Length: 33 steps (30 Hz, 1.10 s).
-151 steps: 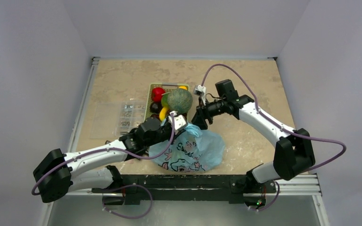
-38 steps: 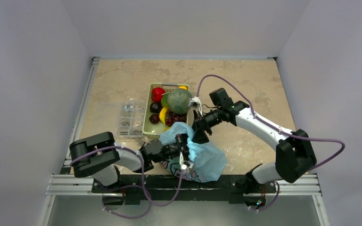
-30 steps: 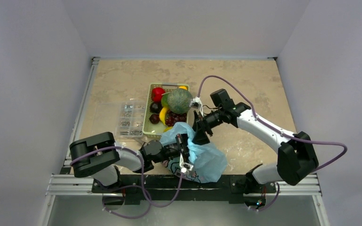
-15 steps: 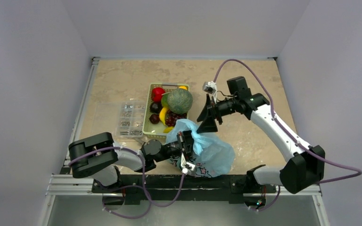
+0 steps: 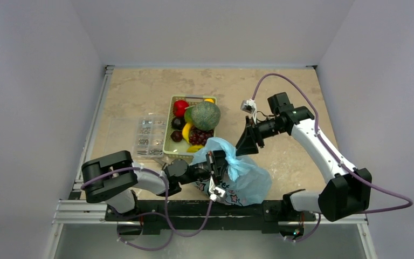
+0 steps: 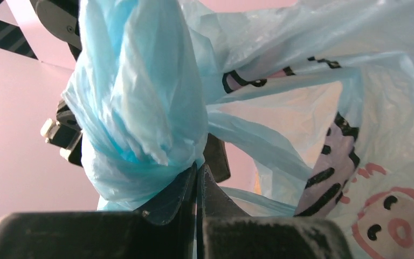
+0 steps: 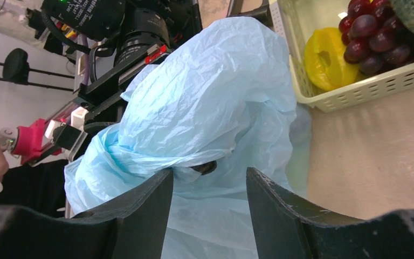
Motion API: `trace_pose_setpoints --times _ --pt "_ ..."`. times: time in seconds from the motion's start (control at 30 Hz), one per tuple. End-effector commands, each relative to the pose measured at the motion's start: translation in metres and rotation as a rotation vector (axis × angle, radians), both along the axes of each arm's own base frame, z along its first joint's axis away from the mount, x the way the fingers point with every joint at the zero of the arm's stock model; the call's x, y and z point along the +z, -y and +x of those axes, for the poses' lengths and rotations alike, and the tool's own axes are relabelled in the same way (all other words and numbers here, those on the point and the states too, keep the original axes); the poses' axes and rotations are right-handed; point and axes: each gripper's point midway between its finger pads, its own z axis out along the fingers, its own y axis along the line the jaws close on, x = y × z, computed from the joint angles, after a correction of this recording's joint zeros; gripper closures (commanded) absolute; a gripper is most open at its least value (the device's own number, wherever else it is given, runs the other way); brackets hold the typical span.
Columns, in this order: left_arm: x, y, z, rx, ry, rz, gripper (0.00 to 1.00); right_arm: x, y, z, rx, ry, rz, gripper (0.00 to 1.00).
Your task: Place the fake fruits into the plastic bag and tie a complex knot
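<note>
The light-blue plastic bag [image 5: 242, 178] lies near the table's front edge, its top bunched up. My left gripper [image 5: 214, 166] is shut on a twisted fold of the bag [image 6: 140, 102]; its jaws [image 6: 198, 171] meet with film pinched at the tips. My right gripper [image 5: 246, 142] is open and empty, just up and right of the bag; its wrist view shows the bag [image 7: 215, 91] beyond the spread fingertips [image 7: 161, 181]. The fake fruits sit in the green basket [image 5: 168, 141]: melon [image 5: 205, 115], red apple [image 5: 180, 107], banana [image 5: 186, 131], grapes [image 5: 200, 136], small orange [image 5: 209, 100].
A clear compartment box [image 5: 145, 136] lies left of the basket. The basket's front wall [image 7: 366, 89], grapes [image 7: 369, 38] and banana [image 7: 326, 59] are close behind the bag. The table's front rail [image 5: 205, 208] runs just below the bag.
My right gripper has let go of the bag's top and pulled back up and to the right, now open. The left gripper keeps its hold; the bag has shifted slightly right.
</note>
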Motion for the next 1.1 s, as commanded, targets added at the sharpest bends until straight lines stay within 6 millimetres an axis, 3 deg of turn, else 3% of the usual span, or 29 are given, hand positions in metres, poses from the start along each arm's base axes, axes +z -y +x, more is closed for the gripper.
trace_pose_setpoints --times 0.0,0.1,0.27,0.47,0.67,0.87,1.0,1.07 --pt "0.024 0.018 -0.015 -0.085 0.049 -0.066 1.0 0.003 -0.005 -0.017 0.045 -0.055 0.05 0.43" --pt "0.025 0.029 -0.025 -0.127 0.051 -0.068 1.0 0.003 -0.016 -0.018 0.052 -0.051 0.059 0.36" --pt "0.017 0.039 -0.041 -0.171 0.054 -0.049 1.0 0.008 -0.039 -0.012 0.071 0.007 0.093 0.35" --pt "0.025 0.044 -0.03 -0.12 0.073 -0.067 1.0 -0.002 -0.049 -0.02 0.111 -0.014 0.091 0.31" --pt "0.034 0.033 -0.019 -0.043 0.08 -0.086 1.0 0.005 -0.033 -0.031 0.133 0.009 0.064 0.25" --pt "0.024 0.021 -0.019 -0.017 0.078 -0.059 1.0 0.04 -0.001 0.0 0.004 0.092 0.047 0.15" --pt "0.029 0.019 -0.018 -0.013 0.089 -0.068 1.0 0.038 0.014 0.002 -0.047 0.079 0.005 0.21" --pt "0.032 0.019 -0.018 -0.009 0.097 -0.074 1.0 0.033 0.02 0.0 -0.072 0.061 -0.011 0.32"
